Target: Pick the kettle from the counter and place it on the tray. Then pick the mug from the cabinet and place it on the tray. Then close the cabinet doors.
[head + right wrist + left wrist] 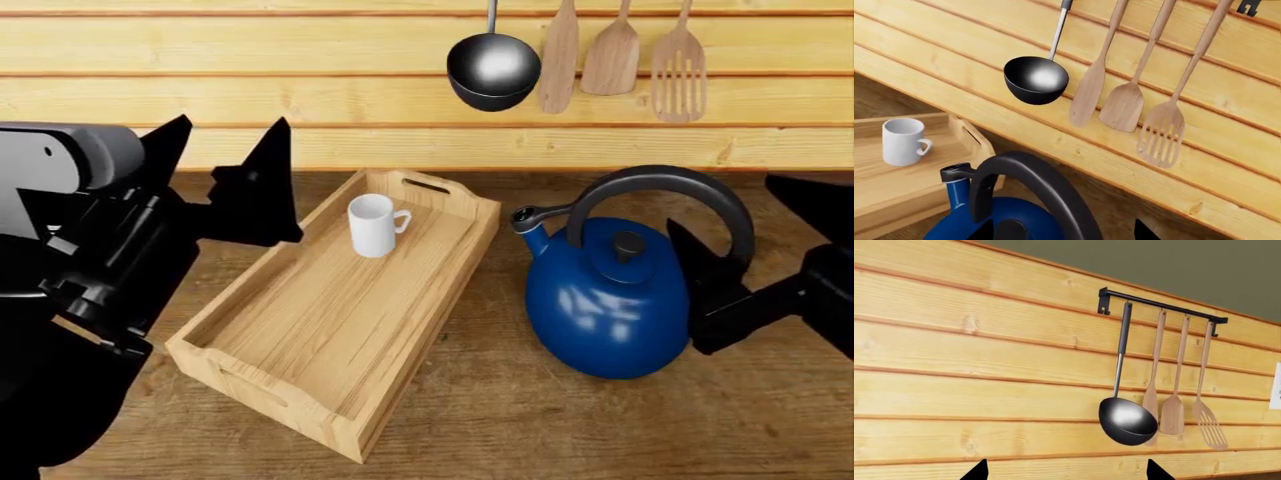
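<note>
Two task objects are in reach. The kettle (607, 300) stands on the counter (534, 420), just beside the tray (267, 385) and outside it; the mug (375, 225) stands upright inside the tray near its far end. Expect the kettle to be rigid, heavy and slippery on its glossy blue body. Grip the black arched handle (674, 190) at its crown, not the body or lid knob (625, 245). The right gripper (747, 270) sits by that handle, fingers apart, holding nothing. The left gripper (227, 185) hangs beside the tray, fingers spread, empty.
</note>
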Motion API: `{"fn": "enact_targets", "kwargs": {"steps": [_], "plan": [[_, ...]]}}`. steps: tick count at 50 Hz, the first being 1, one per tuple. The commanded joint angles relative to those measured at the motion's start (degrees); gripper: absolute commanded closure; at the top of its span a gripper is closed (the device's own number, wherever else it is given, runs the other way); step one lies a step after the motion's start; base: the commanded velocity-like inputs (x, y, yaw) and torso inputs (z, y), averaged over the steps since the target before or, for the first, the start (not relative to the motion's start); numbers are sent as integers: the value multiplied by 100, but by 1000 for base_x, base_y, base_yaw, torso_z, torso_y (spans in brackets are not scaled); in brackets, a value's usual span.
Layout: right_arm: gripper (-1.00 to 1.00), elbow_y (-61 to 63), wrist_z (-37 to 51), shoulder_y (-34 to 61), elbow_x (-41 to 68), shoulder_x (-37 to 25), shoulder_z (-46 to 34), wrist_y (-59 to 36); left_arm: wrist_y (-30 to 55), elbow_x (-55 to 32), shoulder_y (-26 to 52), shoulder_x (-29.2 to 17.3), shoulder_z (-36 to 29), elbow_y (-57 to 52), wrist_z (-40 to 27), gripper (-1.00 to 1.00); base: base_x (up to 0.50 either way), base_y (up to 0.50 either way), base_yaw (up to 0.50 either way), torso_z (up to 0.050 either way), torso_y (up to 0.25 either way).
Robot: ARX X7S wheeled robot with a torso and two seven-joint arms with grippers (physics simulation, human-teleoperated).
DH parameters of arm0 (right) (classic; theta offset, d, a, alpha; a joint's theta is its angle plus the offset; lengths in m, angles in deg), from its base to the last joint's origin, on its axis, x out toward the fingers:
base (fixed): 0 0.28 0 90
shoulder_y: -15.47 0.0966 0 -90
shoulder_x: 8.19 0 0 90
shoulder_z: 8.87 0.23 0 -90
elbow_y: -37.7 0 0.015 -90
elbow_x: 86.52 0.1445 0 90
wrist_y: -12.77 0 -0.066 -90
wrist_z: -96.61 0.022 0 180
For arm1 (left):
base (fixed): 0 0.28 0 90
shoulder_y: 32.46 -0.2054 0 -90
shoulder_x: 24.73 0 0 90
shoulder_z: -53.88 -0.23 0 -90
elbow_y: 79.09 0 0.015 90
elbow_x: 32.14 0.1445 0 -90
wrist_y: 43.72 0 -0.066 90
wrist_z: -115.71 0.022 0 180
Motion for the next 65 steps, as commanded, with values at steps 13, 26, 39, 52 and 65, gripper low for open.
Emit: {"fn": "enact_targets", "kwargs": {"steps": [13, 26, 39, 52, 65], "plan": [[-100, -273, -146, -329, -462, 47, -205, 387, -48, -19, -281, -25, -82, 34, 2, -100, 0, 0, 0, 0, 0], [-100, -667, -222, -294, -814, 95, -486, 618, -73, -20, -299, -32, -83, 60, 4, -100, 0, 0, 0, 0, 0], [-100, -927, -173, -115, -943, 142, -691, 664, -92, -29, -276, -32, -93, 103, 16, -100, 0, 0, 0, 0, 0], [100, -805, -176, -169, -817, 131, -595, 683, -143, 13, -335, -42, -93, 133, 47, -100, 0, 0, 0, 0, 0], [100, -645, -215, -196, -622, 97, -403, 725, -196, 49, -388, -35, -103, 165, 79, -100, 0, 0, 2, 0, 0]]}}
